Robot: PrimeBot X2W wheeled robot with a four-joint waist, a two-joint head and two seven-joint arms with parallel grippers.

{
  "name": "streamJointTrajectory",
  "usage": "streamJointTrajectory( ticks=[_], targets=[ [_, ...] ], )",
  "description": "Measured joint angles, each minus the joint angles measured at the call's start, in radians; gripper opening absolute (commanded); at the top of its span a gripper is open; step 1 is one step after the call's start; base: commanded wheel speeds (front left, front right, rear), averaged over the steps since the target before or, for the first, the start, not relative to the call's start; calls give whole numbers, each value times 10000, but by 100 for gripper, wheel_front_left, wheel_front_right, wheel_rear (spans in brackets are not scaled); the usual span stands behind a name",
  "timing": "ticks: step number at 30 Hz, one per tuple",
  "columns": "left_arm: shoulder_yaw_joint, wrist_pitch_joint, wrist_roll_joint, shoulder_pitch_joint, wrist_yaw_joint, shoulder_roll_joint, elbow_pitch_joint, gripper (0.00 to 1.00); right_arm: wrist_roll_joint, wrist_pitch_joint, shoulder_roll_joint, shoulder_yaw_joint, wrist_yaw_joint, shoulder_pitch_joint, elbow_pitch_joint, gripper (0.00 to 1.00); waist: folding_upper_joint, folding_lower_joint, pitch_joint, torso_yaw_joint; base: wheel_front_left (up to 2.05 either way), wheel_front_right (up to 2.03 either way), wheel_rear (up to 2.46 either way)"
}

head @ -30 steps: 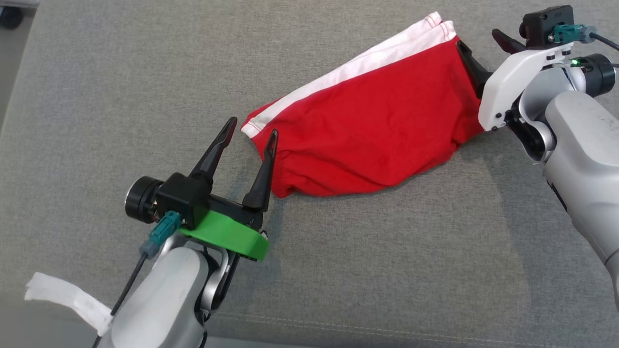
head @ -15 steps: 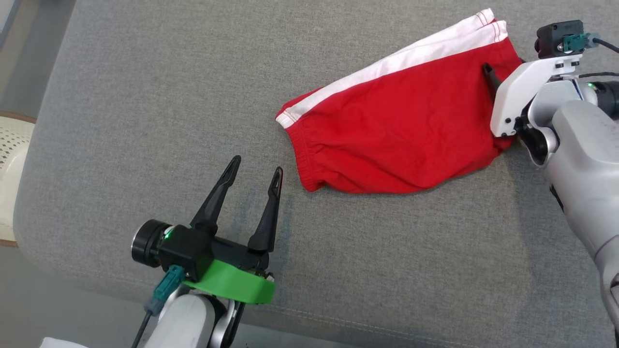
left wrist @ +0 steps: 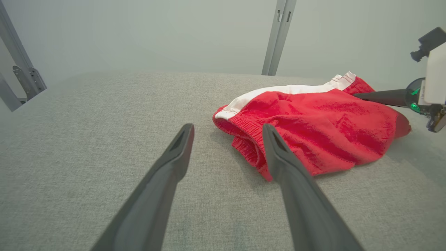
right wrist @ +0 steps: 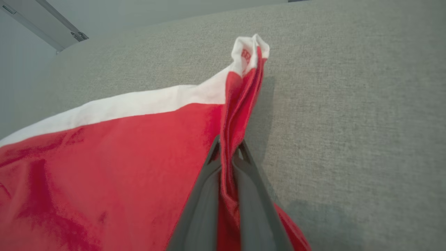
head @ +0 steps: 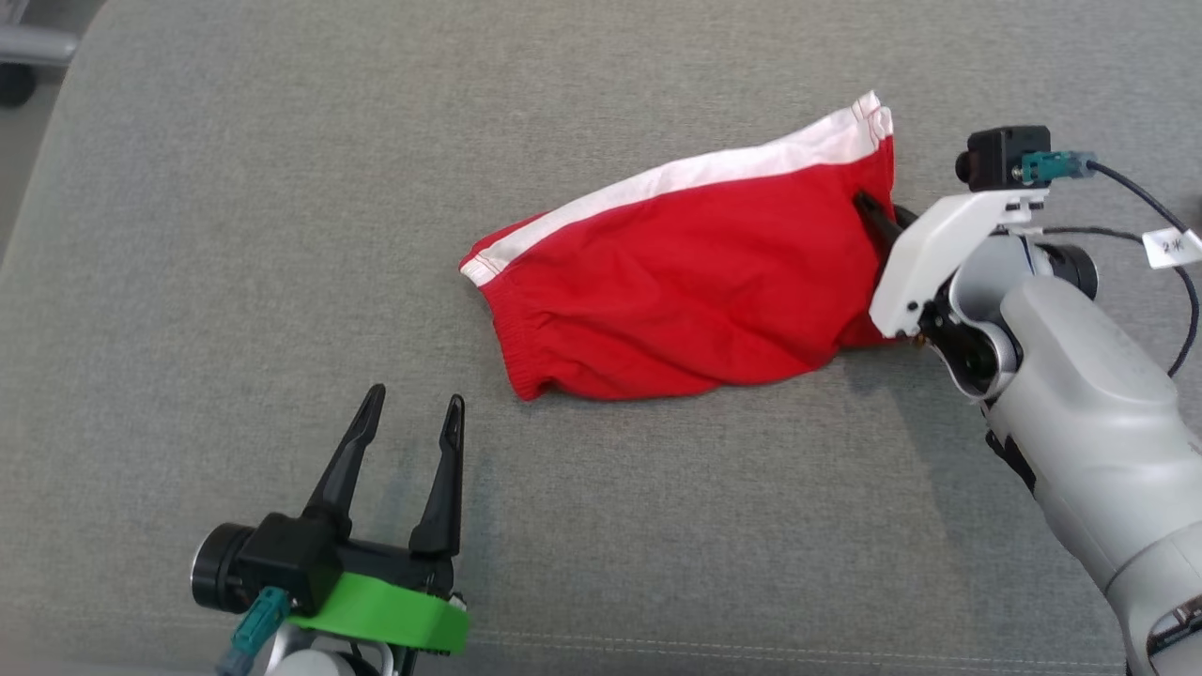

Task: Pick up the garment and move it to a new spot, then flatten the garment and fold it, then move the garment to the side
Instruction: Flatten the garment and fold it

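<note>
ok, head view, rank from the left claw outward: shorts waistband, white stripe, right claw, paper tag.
From the left claw:
1. Waistband, just up and right.
2. White stripe, along the far edge of the shorts.
3. Right claw, pinching their right end.
4. Paper tag, far right.

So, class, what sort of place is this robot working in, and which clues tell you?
Probably an indoor test room or lab: a grey upholstered cushion with a stitched seam serves as worktop, bare metal struts stand against a plain wall, and a red garment lies there.
</note>
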Motion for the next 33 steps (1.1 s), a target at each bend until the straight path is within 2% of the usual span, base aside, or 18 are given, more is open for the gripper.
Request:
streamJointTrajectory(
  ticks=[6,12,18,24,28,33],
  targets=[
    [201,0,173,680,-128,-69,-144,100,522,322,-796,-460,0,1430,-857,0,0,0,-611,-742,0,0,0],
    [245,0,261,949,-173,-117,-194,100,608,353,-1051,-1262,0,2459,-803,0,0,0,-1110,-1193,0,0,0],
    [138,0,301,1061,-186,-146,-182,100,268,-274,-984,-2125,0,2658,-272,0,0,0,-1357,-1262,0,0,0],
    [98,0,278,1288,-194,-201,-203,100,-719,-752,-1513,-2859,-4,2239,-462,0,0,0,-1459,-1031,0,0,0],
    [86,0,236,1365,-194,-222,-188,100,-1285,-288,-1210,-3020,-4,2030,-1528,0,0,-1,-1514,-940,0,0,0],
    [-69,0,194,1372,-194,-244,-155,100,-1998,794,33,-2629,-2,2410,-3055,0,0,0,-1513,-809,0,0,0]
  ],
)
